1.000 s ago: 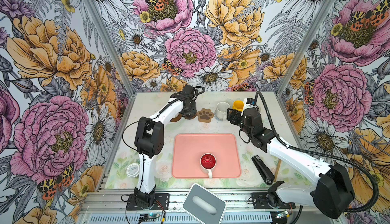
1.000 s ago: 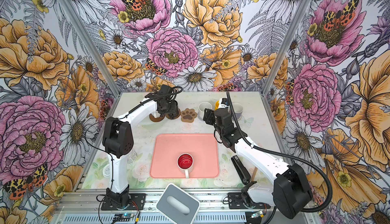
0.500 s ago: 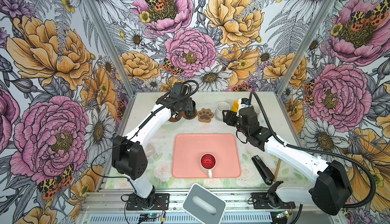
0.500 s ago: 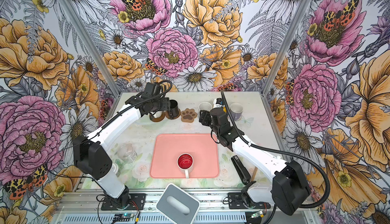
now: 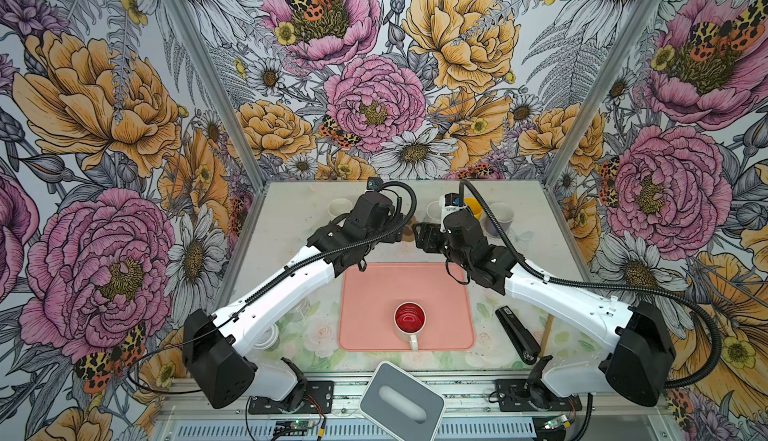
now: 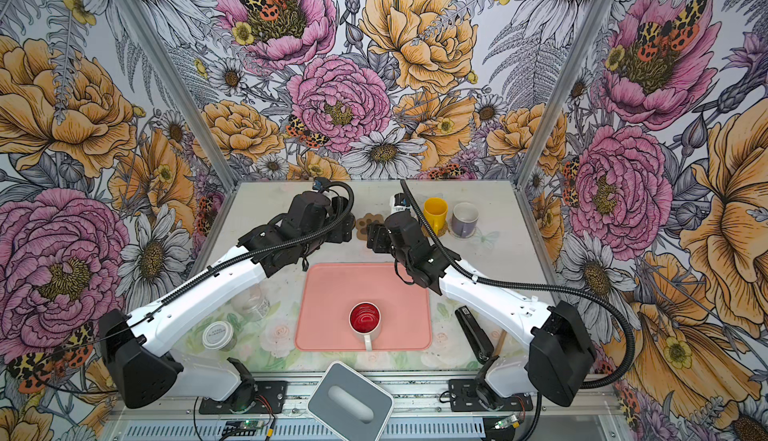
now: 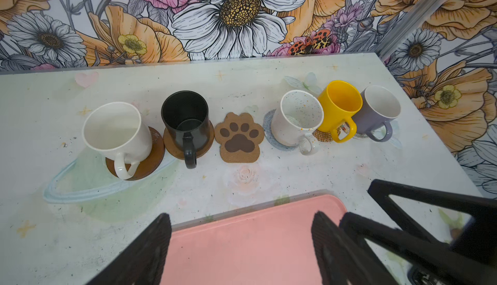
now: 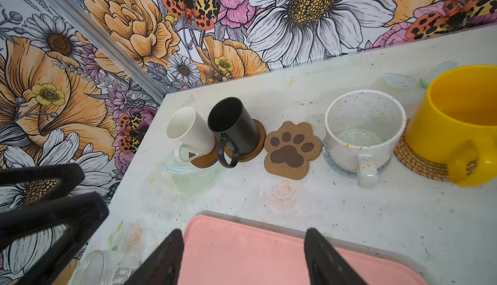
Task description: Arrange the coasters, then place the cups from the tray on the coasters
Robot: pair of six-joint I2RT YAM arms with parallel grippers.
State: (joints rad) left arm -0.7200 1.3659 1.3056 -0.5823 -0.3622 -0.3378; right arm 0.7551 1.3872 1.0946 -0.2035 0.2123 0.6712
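Observation:
The salmon-pink tray holds one cup, white with a red inside. Along the back runs a row: a cream-white cup off-centre on a brown disc, a black cup on another brown disc, a bare paw coaster, a speckled cup on a grey coaster, a yellow cup on a rattan coaster, and a lavender cup. My left gripper and right gripper hang open and empty over the tray's far edge.
A grey-white box with an oval slot sits at the front edge. A black stapler and a wooden stick lie right of the tray. A clear jar and a lidded jar stand to its left.
The left gripper has let go of the black cup, opened wider and drawn back toward the tray. The right gripper has pulled back from the yellow cup, toward the middle.

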